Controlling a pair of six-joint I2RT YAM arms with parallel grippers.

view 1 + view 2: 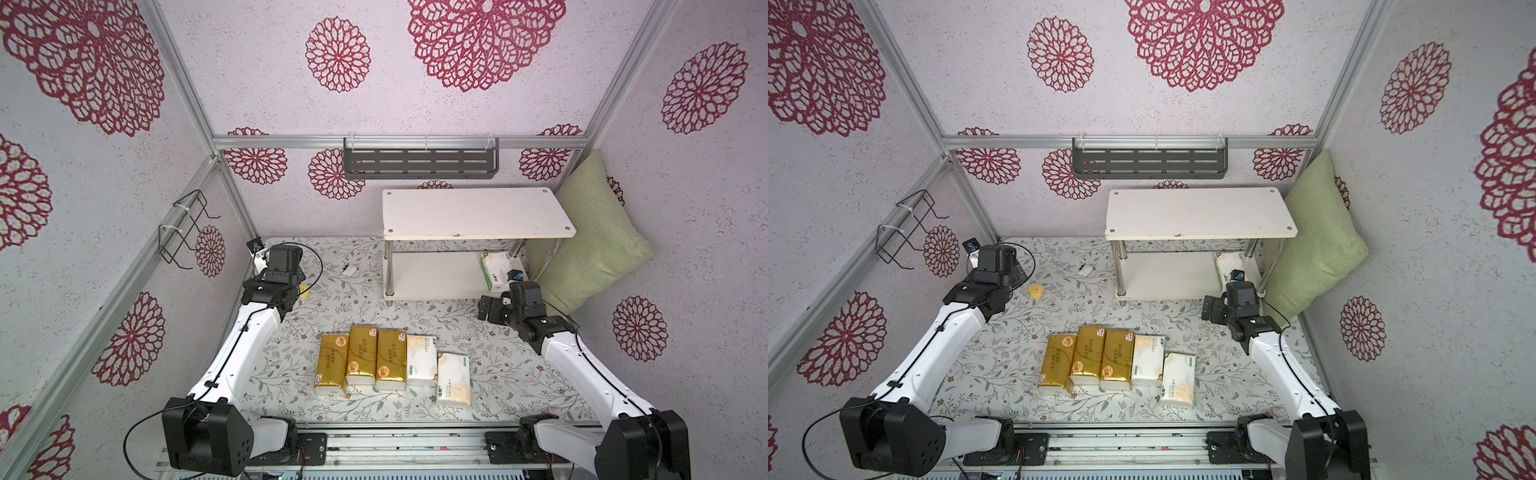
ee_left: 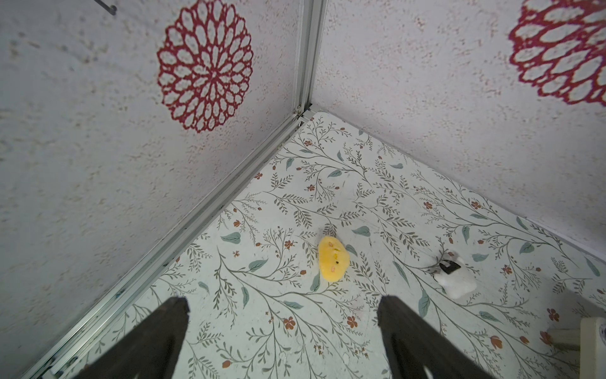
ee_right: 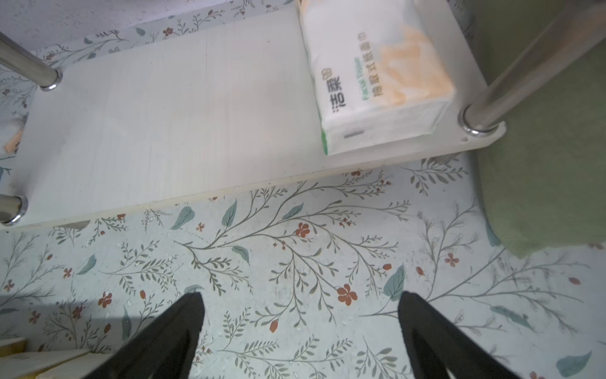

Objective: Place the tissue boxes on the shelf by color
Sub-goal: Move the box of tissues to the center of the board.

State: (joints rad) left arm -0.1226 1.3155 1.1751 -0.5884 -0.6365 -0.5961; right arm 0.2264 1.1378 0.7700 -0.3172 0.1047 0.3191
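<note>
Three gold tissue boxes lie side by side at the table's front middle, with two white ones to their right in both top views. A third white tissue box lies at the right end of the shelf's lower board. The shelf's top board is bare. My right gripper is open and holds nothing, hovering over the table just in front of the lower board. My left gripper is open with nothing in it, facing the back left corner, far from the boxes.
A green pillow leans against the right wall beside the shelf. A grey slotted rack hangs on the back wall and a black wire rack on the left wall. A small yellow toy and a small white object lie at the back left.
</note>
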